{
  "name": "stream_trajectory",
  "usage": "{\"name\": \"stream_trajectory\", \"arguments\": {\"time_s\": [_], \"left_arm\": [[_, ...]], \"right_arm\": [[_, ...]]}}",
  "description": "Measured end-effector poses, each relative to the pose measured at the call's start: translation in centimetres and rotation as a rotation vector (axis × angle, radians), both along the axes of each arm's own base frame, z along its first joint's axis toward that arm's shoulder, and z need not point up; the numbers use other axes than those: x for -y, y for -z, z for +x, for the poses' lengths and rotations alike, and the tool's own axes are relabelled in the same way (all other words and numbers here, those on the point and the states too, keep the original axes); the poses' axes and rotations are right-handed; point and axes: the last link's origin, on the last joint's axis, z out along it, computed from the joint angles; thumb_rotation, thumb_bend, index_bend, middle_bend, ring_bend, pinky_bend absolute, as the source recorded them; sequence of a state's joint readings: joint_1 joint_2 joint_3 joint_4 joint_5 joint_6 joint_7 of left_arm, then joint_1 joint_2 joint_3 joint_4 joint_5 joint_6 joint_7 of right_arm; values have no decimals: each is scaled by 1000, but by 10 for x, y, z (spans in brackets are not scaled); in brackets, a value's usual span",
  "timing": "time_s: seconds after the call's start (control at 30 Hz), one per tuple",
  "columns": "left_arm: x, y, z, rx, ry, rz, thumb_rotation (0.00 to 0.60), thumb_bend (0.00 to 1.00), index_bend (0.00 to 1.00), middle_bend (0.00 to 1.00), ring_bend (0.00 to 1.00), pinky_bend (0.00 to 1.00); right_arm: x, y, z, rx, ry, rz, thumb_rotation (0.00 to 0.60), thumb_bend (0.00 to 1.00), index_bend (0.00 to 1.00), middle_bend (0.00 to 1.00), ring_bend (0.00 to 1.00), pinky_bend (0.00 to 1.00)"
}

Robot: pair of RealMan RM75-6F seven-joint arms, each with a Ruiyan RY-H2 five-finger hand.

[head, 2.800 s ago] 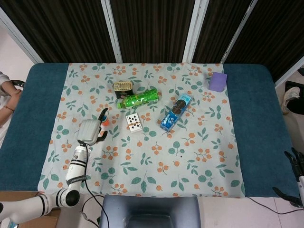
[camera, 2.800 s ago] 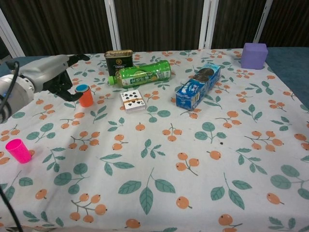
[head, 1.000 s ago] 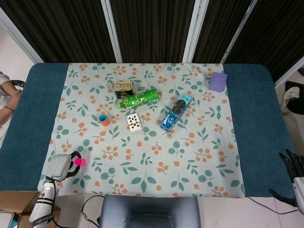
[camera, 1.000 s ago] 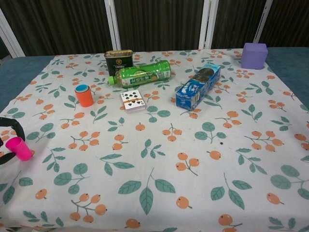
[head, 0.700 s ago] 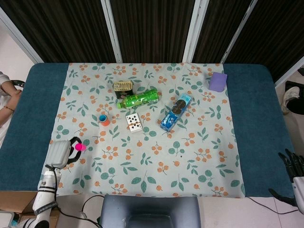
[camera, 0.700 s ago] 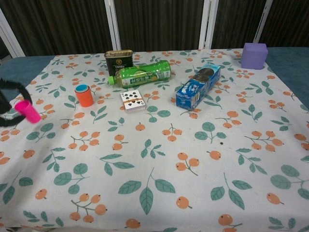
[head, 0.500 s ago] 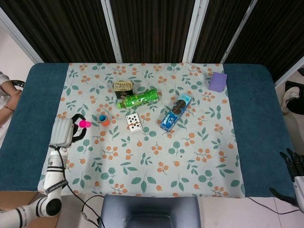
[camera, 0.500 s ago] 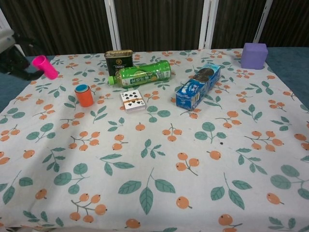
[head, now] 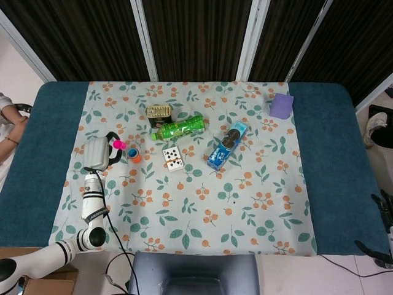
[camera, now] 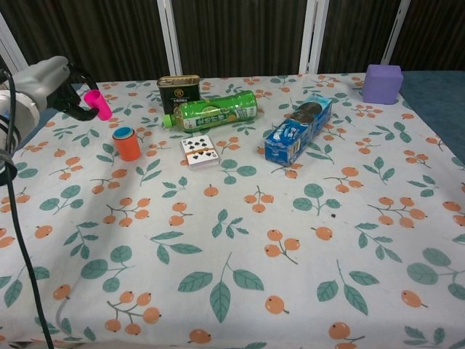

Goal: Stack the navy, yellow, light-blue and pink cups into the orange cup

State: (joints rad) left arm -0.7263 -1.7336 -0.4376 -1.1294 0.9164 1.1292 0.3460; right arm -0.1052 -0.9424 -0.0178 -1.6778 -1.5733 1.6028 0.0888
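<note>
Left robot hand (camera: 54, 86) lifts pink cup (camera: 97, 104) off tabletop edge, now holds it tilted, just left of orange cup (camera: 127, 143).

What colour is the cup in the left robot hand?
Pink cup, clearest in the chest view.

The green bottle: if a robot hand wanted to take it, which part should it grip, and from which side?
Probably the middle of the green bottle, from above. It lies on its side, so the round body faces up. The tin sits close behind it and the playing cards lie just in front, leaving little room from the sides.
</note>
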Motion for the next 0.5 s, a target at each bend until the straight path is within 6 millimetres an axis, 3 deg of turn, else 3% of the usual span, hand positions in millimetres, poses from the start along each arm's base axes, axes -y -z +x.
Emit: {"name": "stream_trajectory", "arguments": {"time_s": [0.5], "left_arm": [[6,23,6,-24,25,-51,600,375,608,1000,1000,1000]], "right_arm": [[0,-1,0,4,1,0,600,215,0,0,0,0]]}}
